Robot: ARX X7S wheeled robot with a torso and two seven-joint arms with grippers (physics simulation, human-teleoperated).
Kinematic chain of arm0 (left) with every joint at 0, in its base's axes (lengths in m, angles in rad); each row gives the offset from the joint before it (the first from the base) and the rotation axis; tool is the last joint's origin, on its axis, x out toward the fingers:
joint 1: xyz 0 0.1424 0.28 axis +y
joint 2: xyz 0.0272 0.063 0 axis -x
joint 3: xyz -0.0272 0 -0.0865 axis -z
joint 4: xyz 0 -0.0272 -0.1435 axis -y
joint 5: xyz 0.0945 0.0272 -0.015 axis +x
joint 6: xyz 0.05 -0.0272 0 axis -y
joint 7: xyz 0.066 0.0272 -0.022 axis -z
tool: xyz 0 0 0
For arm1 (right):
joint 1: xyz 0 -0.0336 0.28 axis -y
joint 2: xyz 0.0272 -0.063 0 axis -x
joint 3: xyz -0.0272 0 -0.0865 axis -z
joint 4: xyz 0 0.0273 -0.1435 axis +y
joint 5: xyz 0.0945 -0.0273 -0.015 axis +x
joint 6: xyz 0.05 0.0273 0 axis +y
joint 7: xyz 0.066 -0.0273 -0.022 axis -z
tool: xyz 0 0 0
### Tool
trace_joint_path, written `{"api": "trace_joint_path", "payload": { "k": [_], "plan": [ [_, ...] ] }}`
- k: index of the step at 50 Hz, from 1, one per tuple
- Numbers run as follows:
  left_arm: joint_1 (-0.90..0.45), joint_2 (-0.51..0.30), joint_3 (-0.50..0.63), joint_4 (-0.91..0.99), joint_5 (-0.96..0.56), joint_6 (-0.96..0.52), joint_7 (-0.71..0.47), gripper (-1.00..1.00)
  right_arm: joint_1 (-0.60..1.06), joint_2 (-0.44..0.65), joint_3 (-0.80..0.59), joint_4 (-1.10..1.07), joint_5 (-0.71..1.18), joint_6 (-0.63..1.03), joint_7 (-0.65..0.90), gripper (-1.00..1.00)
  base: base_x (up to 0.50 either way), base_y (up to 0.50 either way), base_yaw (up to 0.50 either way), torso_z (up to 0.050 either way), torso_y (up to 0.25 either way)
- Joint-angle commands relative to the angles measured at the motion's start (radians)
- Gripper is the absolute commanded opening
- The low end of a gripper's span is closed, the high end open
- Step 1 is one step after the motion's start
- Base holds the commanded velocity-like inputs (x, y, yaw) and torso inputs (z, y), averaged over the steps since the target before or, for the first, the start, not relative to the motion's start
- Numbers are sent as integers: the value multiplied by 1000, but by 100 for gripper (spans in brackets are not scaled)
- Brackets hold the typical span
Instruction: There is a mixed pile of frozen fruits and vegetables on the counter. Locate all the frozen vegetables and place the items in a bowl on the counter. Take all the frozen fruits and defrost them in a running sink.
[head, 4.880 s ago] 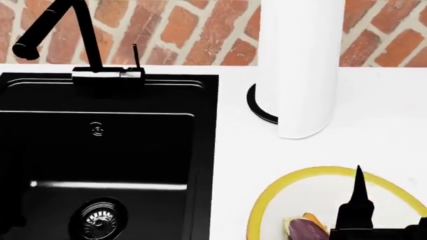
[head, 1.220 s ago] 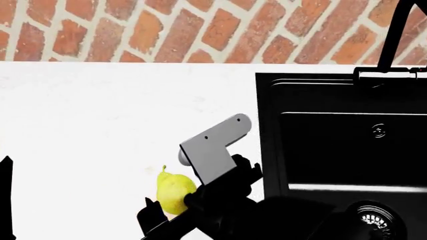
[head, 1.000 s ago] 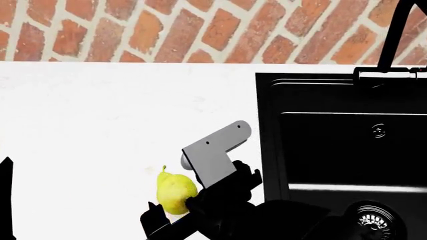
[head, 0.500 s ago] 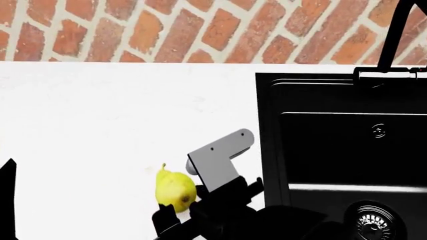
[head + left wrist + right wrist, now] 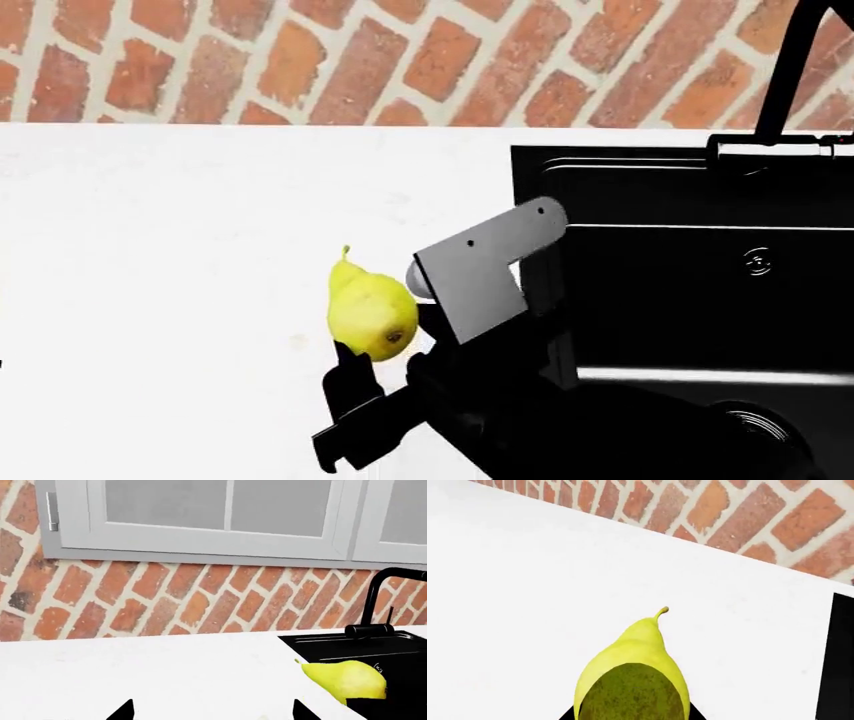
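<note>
Right claw [image 5: 380, 350] clamped on pear [image 5: 368, 312], beside sink [image 5: 667, 260]; left claw [image 5: 210, 711] wide. No legible txt.

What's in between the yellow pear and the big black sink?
In the head view, the right arm's grey bracket sits between the pear and the sink. Under it there is the arm's black wrist and gripper.

The black right gripper [image 5: 380, 365] is extended forward from the dark right arm, a grey angled wrist bracket [image 5: 483, 272] raised above it. Its jaws are closed on the small yellow pear [image 5: 367, 310]. Two black left fingertips [image 5: 123, 710] are seen spread apart.
</note>
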Motion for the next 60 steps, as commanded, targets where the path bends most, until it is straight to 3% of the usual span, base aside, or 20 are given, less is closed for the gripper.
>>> {"api": "trace_joint_path", "payload": {
  "k": [1,10,21,29,34,37,48,60],
  "plan": [
    [110,-84,-127,83,-102,-22,9,100,-21,52,64,-118,21,-28,24,-100,0,0,0,0,0],
    [192,-83,-169,144,-139,-23,29,100,-35,68,68,-123,14,-40,22,-100,0,0,0,0,0],
    [254,-90,-142,184,-174,-3,73,100,-35,65,50,-106,4,-41,5,-100,0,0,0,0,0],
    [239,-127,14,179,-83,32,46,100,-48,65,38,-99,-6,-52,-11,-100,0,0,0,0,0],
    [334,-125,-12,181,-1,30,98,100,-50,64,34,-98,-11,-57,-13,-100,0,0,0,0,0],
    [364,-124,35,178,97,44,112,100,-58,65,29,-101,-14,-61,-15,-100,0,0,0,0,0],
    [372,-133,62,156,92,55,98,100,-74,69,23,-105,-20,-71,-18,-100,0,0,0,0,0],
    [263,-103,229,104,133,-2,84,100,-84,73,20,-109,-20,-76,-16,-100,0,0,0,0,0]
  ]
}}
